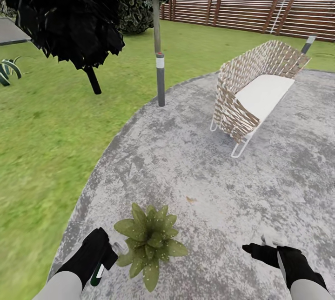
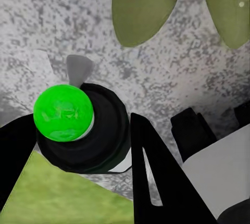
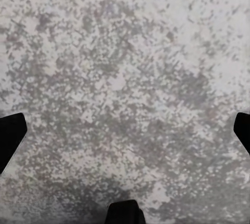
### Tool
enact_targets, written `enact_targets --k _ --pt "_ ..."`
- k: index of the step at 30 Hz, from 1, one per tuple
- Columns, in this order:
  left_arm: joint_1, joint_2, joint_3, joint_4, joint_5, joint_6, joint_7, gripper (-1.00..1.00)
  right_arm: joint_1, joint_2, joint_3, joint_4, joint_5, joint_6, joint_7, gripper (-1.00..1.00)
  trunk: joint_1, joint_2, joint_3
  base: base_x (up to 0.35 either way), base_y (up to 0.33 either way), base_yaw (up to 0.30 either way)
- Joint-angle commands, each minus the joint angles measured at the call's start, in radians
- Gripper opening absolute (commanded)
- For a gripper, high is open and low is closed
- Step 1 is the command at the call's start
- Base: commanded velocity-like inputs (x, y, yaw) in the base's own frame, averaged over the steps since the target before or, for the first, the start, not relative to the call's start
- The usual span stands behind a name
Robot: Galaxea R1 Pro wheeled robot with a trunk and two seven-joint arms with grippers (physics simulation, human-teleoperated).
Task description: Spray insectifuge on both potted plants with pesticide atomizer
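The left gripper (image 1: 108, 254), clamped on the spray bottle (image 1: 103, 263), sits just left of the potted plant (image 1: 150, 243) on the patio (image 1: 195, 170); the right gripper (image 1: 253, 248), jaws spread empty, hangs farther off right.

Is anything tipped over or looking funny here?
Yes. The wicker bench on the patio stands upright, but the potted plant has pale spots on its leaves, next to the left pincer.
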Motion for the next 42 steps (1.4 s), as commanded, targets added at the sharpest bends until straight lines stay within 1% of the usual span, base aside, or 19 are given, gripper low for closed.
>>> enact_targets --k 1,8,20,25,33,42 --pt "-0.001 -0.001 0.006 -0.001 -0.010 0.000 -0.010 -1.00 -0.001 0.001 -0.007 -0.002 0.010 0.003 0.010 1.00 0.000 0.000 -0.001 0.000 0.309 -0.051" --pt "-0.001 -0.001 0.006 -0.001 -0.009 -0.002 -0.011 -1.00 -0.001 0.003 -0.007 -0.003 0.010 0.003 0.013 1.00 0.000 0.000 -0.001 0.000 0.312 -0.010" --pt "-0.001 -0.003 0.006 -0.001 -0.009 -0.002 -0.010 -1.00 -0.001 0.002 -0.007 -0.004 0.010 0.003 0.011 1.00 0.000 0.000 -0.001 0.000 0.017 -0.258" --pt "-0.001 -0.003 0.008 -0.003 -0.009 -0.002 -0.010 -1.00 -0.001 0.002 -0.007 -0.004 0.010 0.004 0.011 1.00 0.000 0.000 -0.001 -0.149 0.108 -0.047" --pt "-0.001 -0.003 0.009 -0.004 -0.007 -0.002 -0.010 -1.00 -0.001 0.002 -0.007 -0.004 0.010 0.003 0.011 1.00 0.000 0.000 -0.001 -0.084 0.260 -0.032" --pt "-0.001 -0.003 0.009 -0.004 -0.007 -0.002 -0.010 -1.00 -0.001 0.002 -0.007 -0.004 0.009 0.003 0.011 1.00 0.000 0.000 -0.001 -0.001 0.303 -0.214"
